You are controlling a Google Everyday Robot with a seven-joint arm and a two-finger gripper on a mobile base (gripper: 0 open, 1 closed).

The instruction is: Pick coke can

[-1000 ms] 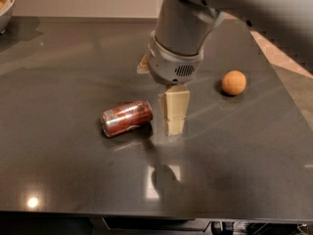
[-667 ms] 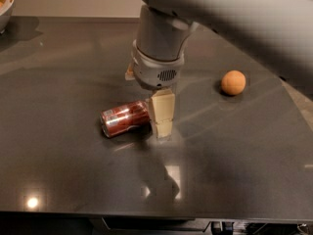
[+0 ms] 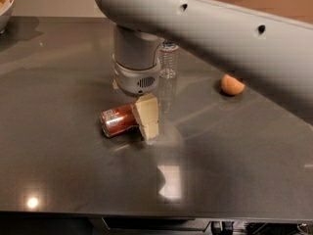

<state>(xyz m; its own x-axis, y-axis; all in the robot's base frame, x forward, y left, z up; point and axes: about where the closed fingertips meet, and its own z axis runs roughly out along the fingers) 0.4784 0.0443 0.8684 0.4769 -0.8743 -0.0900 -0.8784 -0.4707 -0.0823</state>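
Observation:
The coke can (image 3: pixel 116 122) is red with silver ends and a white label patch. It lies on its side on the dark grey table (image 3: pixel 63 180), left of centre. My gripper (image 3: pixel 146 124) hangs from the big grey arm, points down, and sits low at the can's right end, covering that end. I cannot tell whether it touches the can.
A clear plastic water bottle (image 3: pixel 168 60) stands just behind the arm's wrist. An orange fruit (image 3: pixel 232 84) lies to the right. A bowl's edge (image 3: pixel 4 6) shows at the far left corner. The table's front edge runs along the bottom.
The arm has moved left and lower, from beside the can's right end to right over it. The can has not moved.

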